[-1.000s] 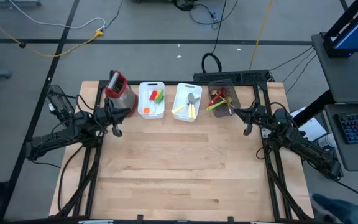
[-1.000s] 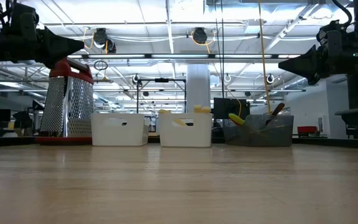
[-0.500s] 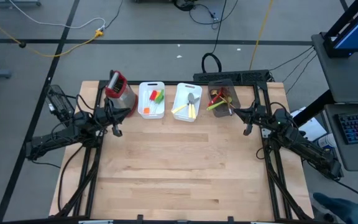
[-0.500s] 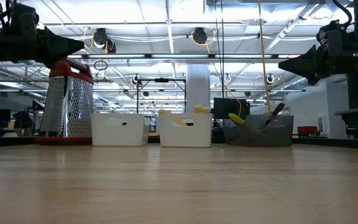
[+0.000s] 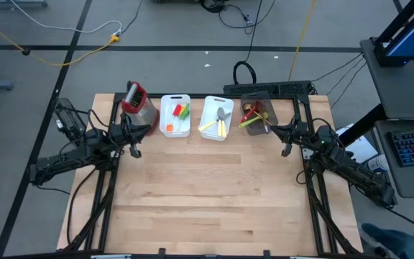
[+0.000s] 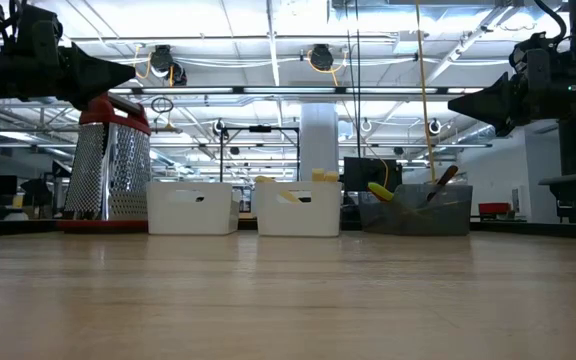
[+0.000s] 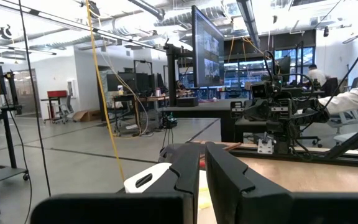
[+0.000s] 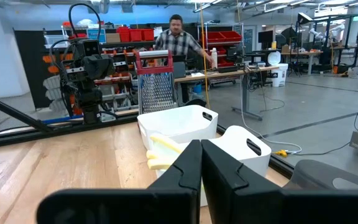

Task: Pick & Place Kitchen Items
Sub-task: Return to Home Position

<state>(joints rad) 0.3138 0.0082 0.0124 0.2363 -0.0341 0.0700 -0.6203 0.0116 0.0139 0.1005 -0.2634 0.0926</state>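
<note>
- High view: all the kitchen bits sit in the row of bins at the back of the tabletop point(image 5: 207, 194). The spoons point(image 5: 250, 115) are in the dark bin point(image 5: 267, 105), lying at a slant. The knives point(image 5: 214, 126) are in the white bin point(image 5: 208, 106) next to it, and the coloured pieces point(image 5: 181, 111) are in the other white one point(image 5: 165, 124). The left claw point(image 5: 134, 147) hangs at the left edge just in front of the grater point(image 5: 136, 108). The right claw point(image 5: 287, 144) is at the right edge, just in front of the dark bin and the nearer of the two to the spoons.
- Low view: both claws hang high above the wood, tips pointing inward at each other. Spoon handles stick up out of the dark bin. Nothing loose shows on the boards, so the job looks basically done.
- Left wrist view: the left claw's fingers point(image 7: 185, 177) are pressed together with nothing between them. A white bin sits just beyond them.
- Right wrist view: the right claw's fingers point(image 8: 188, 171) are also pressed together and empty. The white bins are right ahead, the grater is past them, and a person point(image 8: 178, 38) stands in the room behind.
</note>
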